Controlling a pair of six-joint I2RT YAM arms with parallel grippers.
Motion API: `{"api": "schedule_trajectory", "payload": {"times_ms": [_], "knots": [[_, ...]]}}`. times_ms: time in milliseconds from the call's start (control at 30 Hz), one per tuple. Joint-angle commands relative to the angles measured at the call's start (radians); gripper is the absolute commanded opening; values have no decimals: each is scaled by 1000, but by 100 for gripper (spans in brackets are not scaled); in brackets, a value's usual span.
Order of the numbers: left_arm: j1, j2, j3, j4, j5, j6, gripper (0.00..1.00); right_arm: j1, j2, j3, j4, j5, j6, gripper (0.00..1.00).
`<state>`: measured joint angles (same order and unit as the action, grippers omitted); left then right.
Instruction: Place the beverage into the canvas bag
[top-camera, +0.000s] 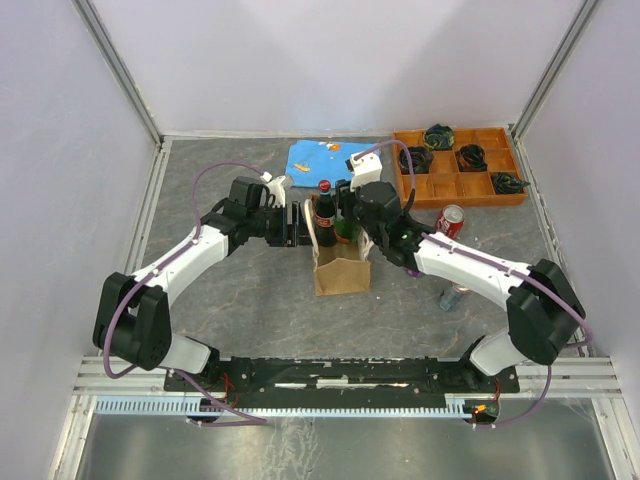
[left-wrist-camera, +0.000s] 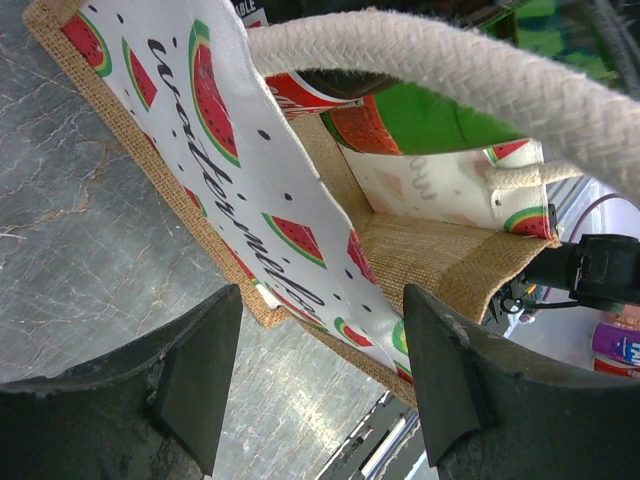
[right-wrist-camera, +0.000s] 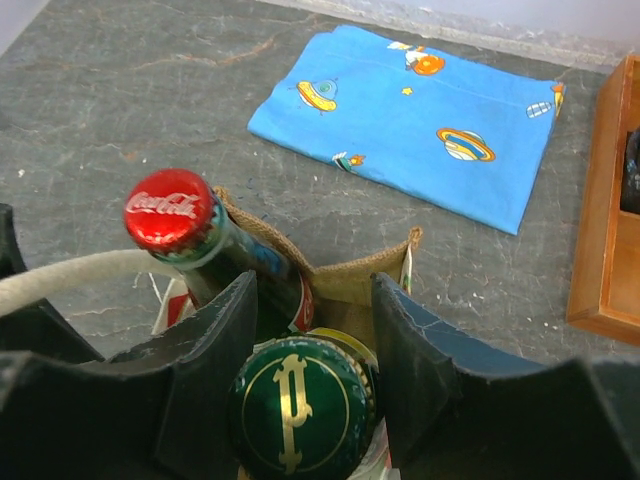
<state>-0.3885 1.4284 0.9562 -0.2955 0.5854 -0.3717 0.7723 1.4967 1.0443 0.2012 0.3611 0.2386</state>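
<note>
Two bottles are standing in the canvas bag at table centre: a red-capped cola bottle and the green bottle, which I am taking as the beverage. Right gripper is reaching down around the green bottle, jaws drawn in to its width and apparently gripping, so it sits upright beside the cola. Left gripper is hovering just beside the bag's side, jaws wide apart and holding nothing, probably to steady it. Bag is showing tan burlap, a white watermelon-print panel and a cream rope handle.
</note>
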Motion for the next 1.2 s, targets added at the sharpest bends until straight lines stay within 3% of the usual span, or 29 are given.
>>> {"api": "schedule_trajectory", "payload": {"times_ms": [0,1167], "knots": [[0,-3,16,-8,30,65,72,5,-19,6,199,52,5,0],[1,41,47,-7,45,65,72,4,179,-27,354,96,-89,0]]}}
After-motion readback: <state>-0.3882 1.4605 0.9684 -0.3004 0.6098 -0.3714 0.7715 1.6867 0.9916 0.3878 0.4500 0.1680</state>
